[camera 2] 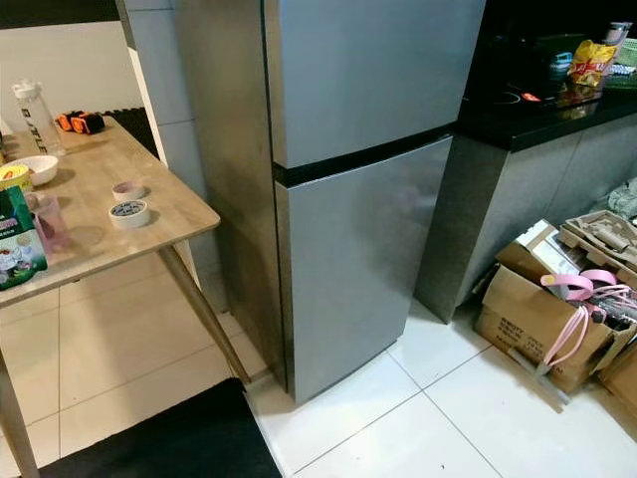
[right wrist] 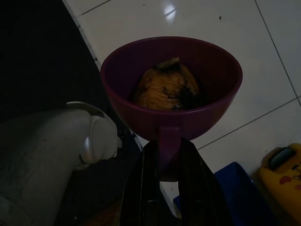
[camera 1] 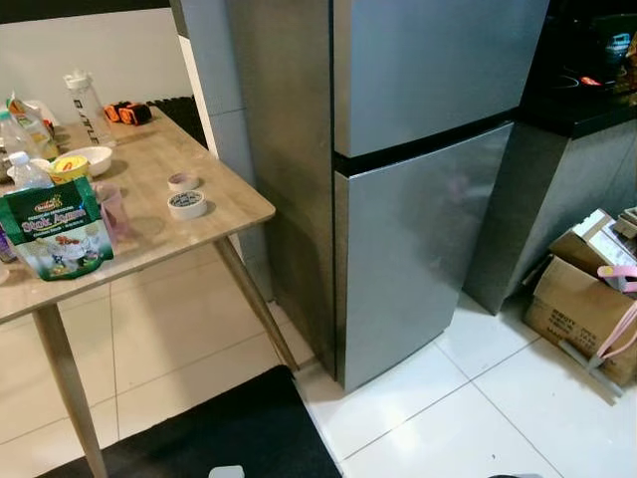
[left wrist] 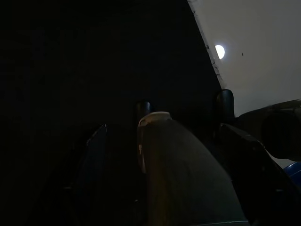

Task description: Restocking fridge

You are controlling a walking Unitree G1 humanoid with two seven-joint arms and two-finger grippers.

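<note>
A: What was the robot carrying at that moment?

B: The right claw was pinching the handle of a purple bowl, holding it low over the white floor tiles. Something orange-brown lay in the bowl; I couldn't tell what food it was.

A: And the left claw?

B: Its wrist view was very dark. 2 black fingers stood apart with nothing between them, so I'd call it spread and idle.

A: Where was the fridge?

B: Straight ahead: a grey 2-door fridge, both doors closed, standing just beside the wooden bench. That bench carried a green snack bag, 2 tape rolls, a white bowl and bottles.

A: So which step was in hand?

B: I'd judge it the approach, with the bowl in hand and nothing stocked yet. The next move would call for the free left claw to reach a door edge and pull it open, while the right kept the bowl level.
</note>
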